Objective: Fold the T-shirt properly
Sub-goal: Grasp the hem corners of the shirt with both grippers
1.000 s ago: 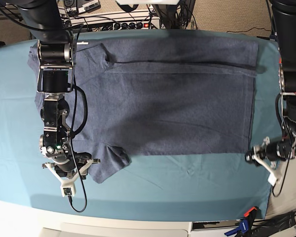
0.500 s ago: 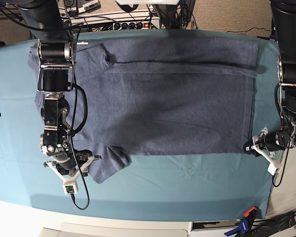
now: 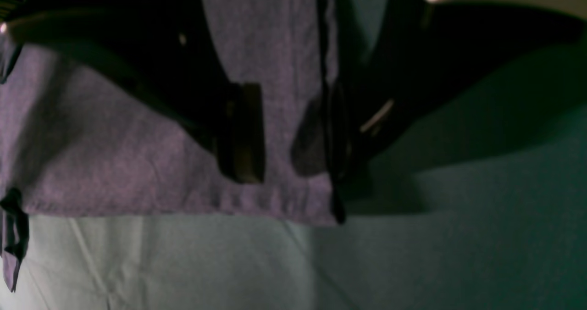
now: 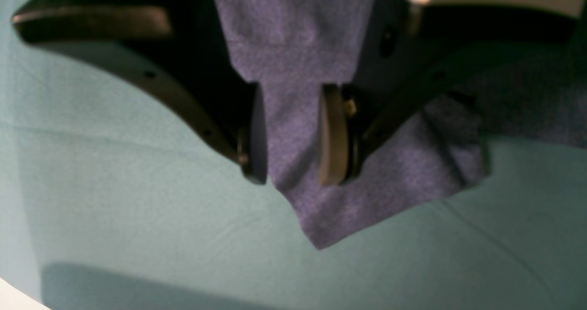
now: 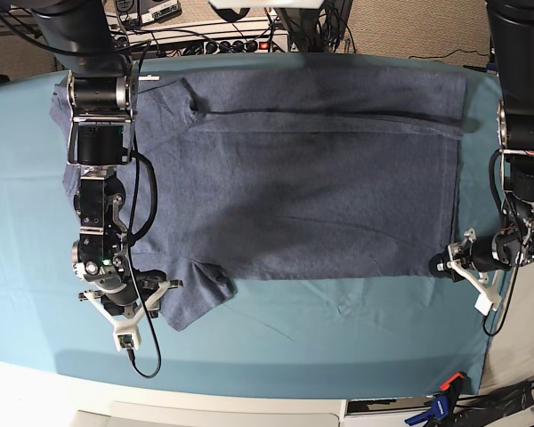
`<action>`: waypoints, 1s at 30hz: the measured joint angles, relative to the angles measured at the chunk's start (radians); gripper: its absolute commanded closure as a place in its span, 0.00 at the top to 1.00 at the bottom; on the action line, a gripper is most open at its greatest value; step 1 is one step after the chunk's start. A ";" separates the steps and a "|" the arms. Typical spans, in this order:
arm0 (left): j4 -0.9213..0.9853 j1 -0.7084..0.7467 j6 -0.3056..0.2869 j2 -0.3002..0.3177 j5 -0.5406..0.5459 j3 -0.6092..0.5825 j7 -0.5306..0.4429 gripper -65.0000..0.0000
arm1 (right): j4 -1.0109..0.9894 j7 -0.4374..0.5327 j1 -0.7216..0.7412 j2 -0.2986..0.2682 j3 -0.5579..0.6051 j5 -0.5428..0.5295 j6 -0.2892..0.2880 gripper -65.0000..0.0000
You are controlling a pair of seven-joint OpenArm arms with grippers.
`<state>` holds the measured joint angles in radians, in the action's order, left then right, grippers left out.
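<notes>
The dark blue-grey T-shirt [image 5: 311, 178] lies spread flat, plain side up, on the teal table cloth [image 5: 338, 338]. My right gripper [image 5: 151, 311] is at the near sleeve on the view's left. In the right wrist view the right gripper [image 4: 291, 140] is open, and the sleeve [image 4: 390, 172] runs between its fingers. My left gripper [image 5: 445, 264] is at the shirt's lower hem corner on the right. In the left wrist view the left gripper [image 3: 284, 135] is open just above that corner of the shirt [image 3: 114, 154], one finger over the cloth's side edge.
A power strip and cables [image 5: 222, 40] lie behind the table's far edge. A clamp [image 5: 445, 396] sits at the near right corner. The table's near edge [image 5: 249, 405] is white. The upper sleeve lies under the right arm's column [image 5: 98, 98].
My left gripper has moved left and slightly up, from beside the table's edge onto the shirt's lower right corner. The right gripper has barely shifted at the sleeve.
</notes>
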<state>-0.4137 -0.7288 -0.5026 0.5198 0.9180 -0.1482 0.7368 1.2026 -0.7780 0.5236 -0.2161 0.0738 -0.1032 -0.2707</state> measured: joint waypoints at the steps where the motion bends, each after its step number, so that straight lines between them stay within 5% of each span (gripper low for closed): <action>1: 0.000 0.000 0.000 0.000 0.000 0.000 0.000 0.35 | 0.000 0.000 0.000 0.000 0.000 0.000 0.000 0.30; 7: 0.000 0.003 0.000 -0.002 -0.009 0.000 0.006 0.00 | 0.000 0.000 0.000 0.000 0.000 0.016 0.000 0.30; 15: 0.000 0.005 -0.011 -0.004 -0.008 0.000 0.008 0.00 | 0.000 0.027 0.000 -0.002 0.000 0.169 0.001 0.31; 19: 0.000 0.005 -0.011 -0.004 -0.008 0.000 0.008 0.00 | -0.001 0.039 0.000 -0.017 0.000 0.185 0.015 0.54; 21: 0.000 0.005 -0.011 -0.004 -0.008 0.000 0.008 0.00 | -0.027 0.068 0.005 -0.031 -0.012 0.181 0.056 0.56; 26: 0.002 0.005 -0.045 -0.005 -0.008 0.000 0.010 0.00 | -0.208 0.080 0.042 -0.035 -0.208 0.055 0.065 0.56; 30: 0.002 0.006 -0.048 -0.005 0.010 -0.001 0.017 0.00 | -0.306 0.063 0.068 -0.036 -0.390 -0.043 -0.045 0.56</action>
<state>-0.4118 -0.7231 -0.5507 0.5148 0.9279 -0.1493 0.7536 0.8970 -0.7155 0.5915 -0.2520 -0.3164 -0.1459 -0.3157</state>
